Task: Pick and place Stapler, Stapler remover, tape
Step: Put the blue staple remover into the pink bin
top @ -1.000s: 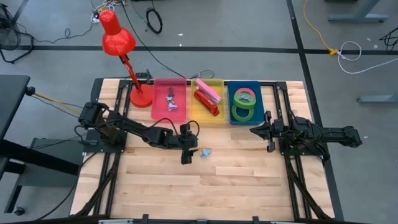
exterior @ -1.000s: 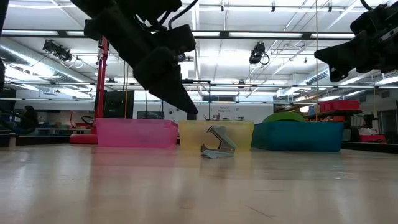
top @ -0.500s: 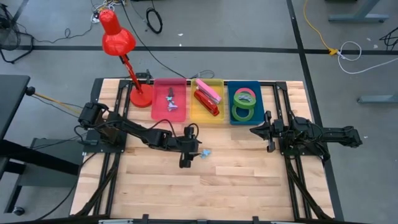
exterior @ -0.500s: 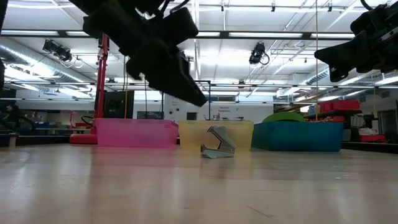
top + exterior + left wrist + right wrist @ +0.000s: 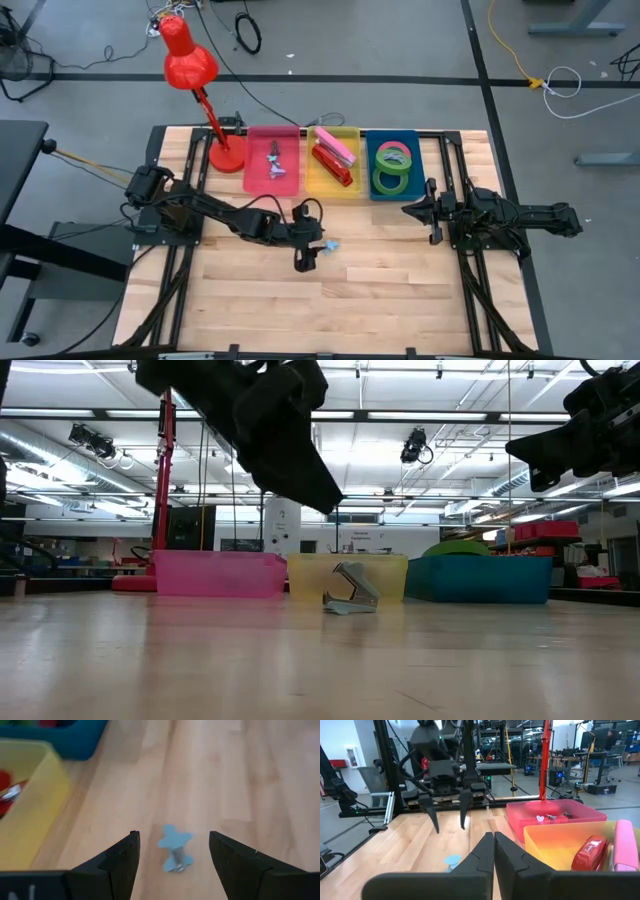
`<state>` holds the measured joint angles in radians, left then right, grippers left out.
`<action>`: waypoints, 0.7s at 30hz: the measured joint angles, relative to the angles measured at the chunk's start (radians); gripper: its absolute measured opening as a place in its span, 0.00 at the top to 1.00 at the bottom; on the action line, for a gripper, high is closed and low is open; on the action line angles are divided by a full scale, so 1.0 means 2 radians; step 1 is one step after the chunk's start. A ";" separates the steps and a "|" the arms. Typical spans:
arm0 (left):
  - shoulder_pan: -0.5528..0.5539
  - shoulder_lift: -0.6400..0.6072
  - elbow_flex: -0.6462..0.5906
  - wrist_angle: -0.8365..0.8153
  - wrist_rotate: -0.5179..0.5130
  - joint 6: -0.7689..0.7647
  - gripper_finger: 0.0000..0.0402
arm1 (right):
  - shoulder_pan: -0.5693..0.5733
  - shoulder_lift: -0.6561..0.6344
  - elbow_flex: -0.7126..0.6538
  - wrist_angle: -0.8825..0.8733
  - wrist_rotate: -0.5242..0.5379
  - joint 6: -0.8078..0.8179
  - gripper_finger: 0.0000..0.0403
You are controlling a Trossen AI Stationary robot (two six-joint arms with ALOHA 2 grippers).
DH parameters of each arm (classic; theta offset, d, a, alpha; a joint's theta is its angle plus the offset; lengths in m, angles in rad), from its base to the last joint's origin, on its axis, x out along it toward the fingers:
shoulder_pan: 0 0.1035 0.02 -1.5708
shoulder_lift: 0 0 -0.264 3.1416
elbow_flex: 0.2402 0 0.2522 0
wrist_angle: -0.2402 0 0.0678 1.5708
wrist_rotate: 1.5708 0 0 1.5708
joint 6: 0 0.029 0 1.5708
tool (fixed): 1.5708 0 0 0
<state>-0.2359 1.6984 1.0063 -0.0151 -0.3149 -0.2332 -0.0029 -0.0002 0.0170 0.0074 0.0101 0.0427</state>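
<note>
On the table (image 5: 380, 290), we centre the left gripper's (image 5: 172, 851) parted fingers around the stapler remover (image 5: 174, 849); right gripper (image 5: 493, 845) fingers together.

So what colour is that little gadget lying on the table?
Light blue staple remover, clearest in the left wrist view.

Taking the middle bin (image 5: 335, 160) as landmark: it holds the staplers (image 5: 334, 157). A bin (image 5: 272, 159) with staple removers sits just left of it, the lamp (image 5: 203, 95) further left. The bin (image 5: 395, 165) on its right holds the tape rings (image 5: 393, 167). A lone staple remover (image 5: 327, 246) lies on the table (image 5: 380, 290) before it.
</note>
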 joint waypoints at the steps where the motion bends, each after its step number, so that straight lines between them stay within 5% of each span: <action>1: 0.000 0.003 0.012 -0.022 -0.009 -0.008 0.40 | 0.000 0.000 0.000 0.000 0.000 0.000 0.96; 10: -0.002 0.062 0.086 -0.111 -0.028 -0.063 0.40 | 0.000 0.000 0.000 0.000 0.000 0.000 0.96; 21: 0.000 0.085 0.090 -0.135 -0.024 -0.129 0.40 | 0.000 0.000 0.000 0.000 0.000 0.000 0.96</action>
<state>-0.2356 1.8683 1.1858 -0.2857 -0.3632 -0.4918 -0.0030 -0.0002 0.0170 0.0071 0.0101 0.0425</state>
